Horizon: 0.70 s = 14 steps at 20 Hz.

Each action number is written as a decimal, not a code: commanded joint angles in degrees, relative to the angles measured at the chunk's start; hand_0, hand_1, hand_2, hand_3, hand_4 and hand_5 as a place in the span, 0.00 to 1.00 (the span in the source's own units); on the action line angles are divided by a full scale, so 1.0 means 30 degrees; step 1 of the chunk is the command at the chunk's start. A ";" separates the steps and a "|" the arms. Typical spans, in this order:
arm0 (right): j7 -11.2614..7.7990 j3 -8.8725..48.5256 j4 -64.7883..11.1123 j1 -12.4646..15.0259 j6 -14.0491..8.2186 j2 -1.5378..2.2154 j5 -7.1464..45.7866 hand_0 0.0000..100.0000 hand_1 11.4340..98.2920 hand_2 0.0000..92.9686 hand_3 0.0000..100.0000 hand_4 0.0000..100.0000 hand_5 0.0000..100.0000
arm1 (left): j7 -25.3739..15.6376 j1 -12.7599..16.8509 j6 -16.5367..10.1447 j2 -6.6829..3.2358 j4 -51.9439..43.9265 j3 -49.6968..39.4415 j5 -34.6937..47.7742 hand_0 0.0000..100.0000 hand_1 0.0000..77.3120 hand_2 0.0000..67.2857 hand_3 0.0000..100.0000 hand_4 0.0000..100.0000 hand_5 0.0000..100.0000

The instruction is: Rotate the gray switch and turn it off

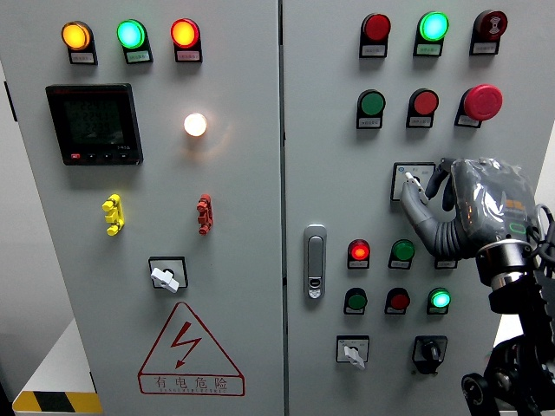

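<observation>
The gray rotary switch (pixel 410 181) sits in a square plate on the right cabinet door, below the green and red push buttons. My right hand (pixel 427 186), in a gray cover, reaches up from the lower right. Its thumb (pixel 419 208) and a curled finger (pixel 444 176) close on the switch knob, whose pale tip shows between them, pointing up-left. Most of the switch plate's right side is hidden by the hand. My left arm does not show.
Similar rotary switches sit at the left door (pixel 165 276) and lower right door (pixel 351 351), beside a black one (pixel 429 352). A red mushroom button (pixel 482 102) is above the hand. A door handle (pixel 315 260) and lit lamps (pixel 359 251) lie nearby.
</observation>
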State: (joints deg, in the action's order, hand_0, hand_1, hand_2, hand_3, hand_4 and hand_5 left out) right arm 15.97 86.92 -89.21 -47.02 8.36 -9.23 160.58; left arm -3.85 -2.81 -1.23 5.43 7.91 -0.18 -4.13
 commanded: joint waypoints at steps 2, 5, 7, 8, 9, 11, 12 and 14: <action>0.0068 -0.0058 0.0000 0.0030 -0.0005 0.0000 -0.0002 0.61 0.22 0.74 0.86 1.00 0.94 | -0.0005 -0.0001 0.0000 0.0008 0.0000 0.0000 -0.0029 0.00 0.00 0.20 0.18 0.10 0.12; 0.0068 -0.0116 -0.0029 0.0030 -0.0005 0.0000 -0.0002 0.63 0.21 0.74 0.86 1.00 0.94 | -0.0005 -0.0001 0.0000 0.0007 0.0000 0.0000 -0.0028 0.00 0.00 0.20 0.18 0.10 0.12; 0.0068 -0.0117 -0.0030 0.0030 -0.0005 0.0000 -0.0002 0.64 0.21 0.74 0.86 1.00 0.94 | -0.0005 -0.0001 0.0000 0.0008 0.0000 0.0000 -0.0028 0.00 0.00 0.20 0.18 0.10 0.12; 0.0097 -0.0117 -0.0059 0.0030 -0.0005 0.0000 -0.0002 0.64 0.21 0.74 0.86 1.00 0.94 | -0.0005 -0.0001 0.0000 0.0008 0.0000 0.0000 -0.0029 0.00 0.00 0.20 0.18 0.10 0.12; 0.0068 -0.0117 -0.0059 0.0030 -0.0005 0.0000 -0.0002 0.65 0.21 0.75 0.86 1.00 0.94 | -0.0005 -0.0001 0.0000 -0.0021 0.0000 0.0000 0.0000 0.00 0.00 0.20 0.18 0.10 0.12; 0.0068 -0.0117 -0.0059 0.0059 -0.0005 0.0000 -0.0002 0.65 0.21 0.75 0.86 1.00 0.94 | -0.0005 0.0028 0.0000 0.0007 0.0000 0.0000 0.0001 0.00 0.00 0.20 0.18 0.10 0.12; 0.0097 -0.0117 -0.0059 0.0059 -0.0005 0.0000 -0.0002 0.66 0.20 0.75 0.86 1.00 0.95 | -0.0005 0.0000 0.0000 0.0008 0.0000 0.0000 -0.0028 0.00 0.00 0.20 0.18 0.10 0.12; 0.0097 -0.0117 -0.0059 0.0059 -0.0005 0.0000 -0.0002 0.66 0.20 0.74 0.86 1.00 0.95 | -0.0005 -0.0001 0.0000 0.0008 0.0000 0.0000 0.0001 0.00 0.00 0.20 0.18 0.10 0.12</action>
State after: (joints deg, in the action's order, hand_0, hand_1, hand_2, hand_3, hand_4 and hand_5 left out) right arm 16.23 86.57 -89.39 -46.85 8.35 -9.23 160.58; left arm -3.87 -2.80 -1.23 5.42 7.91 -0.18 -4.16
